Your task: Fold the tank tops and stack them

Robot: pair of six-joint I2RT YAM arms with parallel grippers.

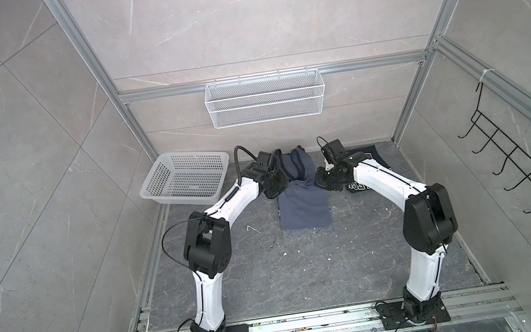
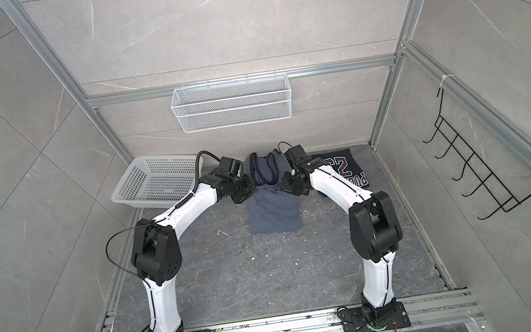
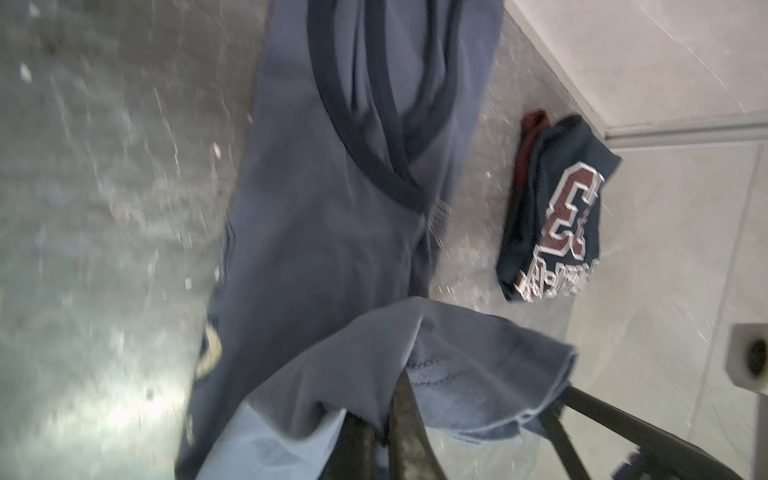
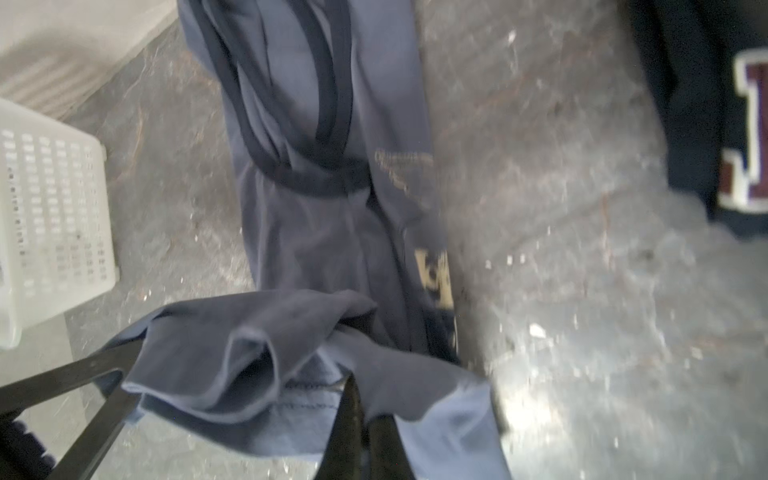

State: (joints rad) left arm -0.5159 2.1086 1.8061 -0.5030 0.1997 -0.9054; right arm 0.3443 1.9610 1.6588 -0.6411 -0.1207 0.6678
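The slate blue-grey tank top (image 1: 304, 211) (image 2: 274, 215) lies folded narrow in the middle of the floor, its dark-trimmed straps toward the back wall. My left gripper (image 1: 286, 188) (image 3: 384, 401) is shut on one corner of its hem. The right gripper (image 1: 317, 182) (image 4: 365, 401) is shut on the other corner. Both wrist views show the hem lifted over the top's body (image 3: 332, 228) (image 4: 324, 228). The dark navy tank top (image 2: 342, 168) (image 3: 552, 208) sits folded at the back right, partly hidden under my right arm.
A white perforated basket (image 1: 154, 186) (image 4: 54, 208) stands at the back left, close to my left arm. A white wire basket (image 1: 265, 98) hangs on the back wall. A black hook rack (image 1: 516, 156) is on the right wall.
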